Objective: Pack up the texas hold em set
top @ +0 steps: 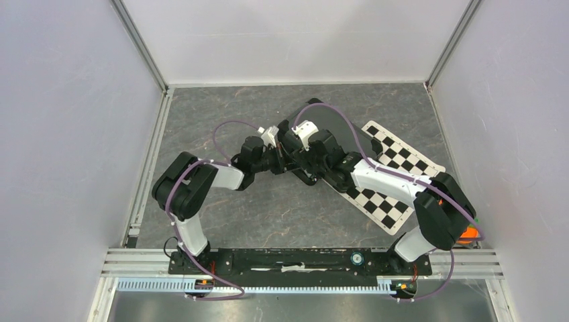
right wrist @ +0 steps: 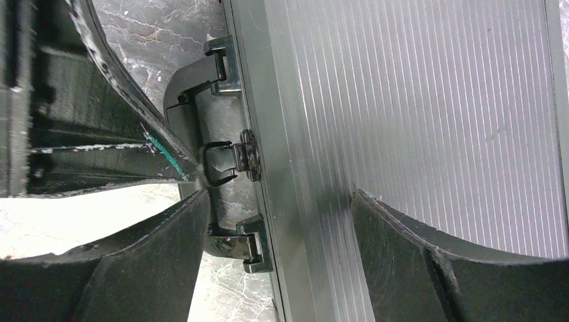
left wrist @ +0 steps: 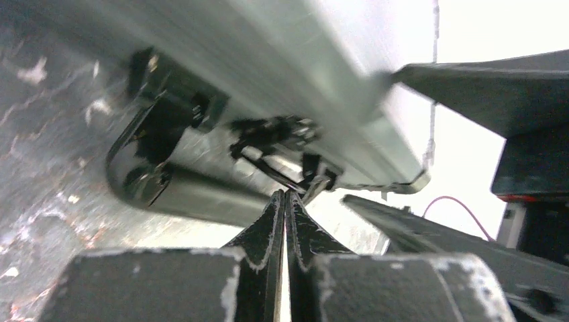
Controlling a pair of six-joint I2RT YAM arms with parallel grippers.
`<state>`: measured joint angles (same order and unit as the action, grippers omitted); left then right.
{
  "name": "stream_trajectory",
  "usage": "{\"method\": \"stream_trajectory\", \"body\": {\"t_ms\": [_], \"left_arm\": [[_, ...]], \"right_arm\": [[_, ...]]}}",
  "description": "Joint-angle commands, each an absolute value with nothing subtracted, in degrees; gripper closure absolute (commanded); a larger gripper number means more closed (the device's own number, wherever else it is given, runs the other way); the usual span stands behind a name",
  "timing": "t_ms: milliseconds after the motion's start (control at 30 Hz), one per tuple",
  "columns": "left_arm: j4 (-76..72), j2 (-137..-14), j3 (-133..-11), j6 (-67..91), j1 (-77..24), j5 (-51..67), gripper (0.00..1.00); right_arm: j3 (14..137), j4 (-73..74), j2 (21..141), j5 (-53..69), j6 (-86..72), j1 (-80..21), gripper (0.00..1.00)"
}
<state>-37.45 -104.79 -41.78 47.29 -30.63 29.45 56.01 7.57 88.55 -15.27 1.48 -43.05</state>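
The dark rectangular hard case (top: pixel 341 129) lies flat on the grey marbled desk (top: pixel 268 208), lid down, set askew toward the back. Its top is finely ribbed with a dull sheen. Along one side edge a black curved handle (right wrist: pixel 180 114) folds outward, with a small dark latch (right wrist: pixel 231 161) between its two brackets.

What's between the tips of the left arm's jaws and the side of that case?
A small latch on the case edge; the left gripper, jaws shut, points right at it. The right wrist view shows it best.
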Motion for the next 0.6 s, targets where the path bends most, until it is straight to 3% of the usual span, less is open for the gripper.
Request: {"method": "stream_trajectory", "body": {"t_ms": [0, 333, 567], "left_arm": [[-44.3, -100.5, -42.6, 48.8, -30.7, 28.3, 0.92], [-42.9, -103.1, -43.5, 48.8, -30.6, 29.8, 0.91], [-37.3, -95.7, -39.8, 46.5, -27.6, 26.7, 0.90]], "right_arm": [[54.4, 9.8, 87.7, -14.1, 0.1, -42.7, 0.18], [54.1, 9.5, 88.1, -13.6, 0.4, -42.5, 0.18], [55.2, 9.2, 90.3, -12.5, 4.1, -45.5, 0.06]]}}
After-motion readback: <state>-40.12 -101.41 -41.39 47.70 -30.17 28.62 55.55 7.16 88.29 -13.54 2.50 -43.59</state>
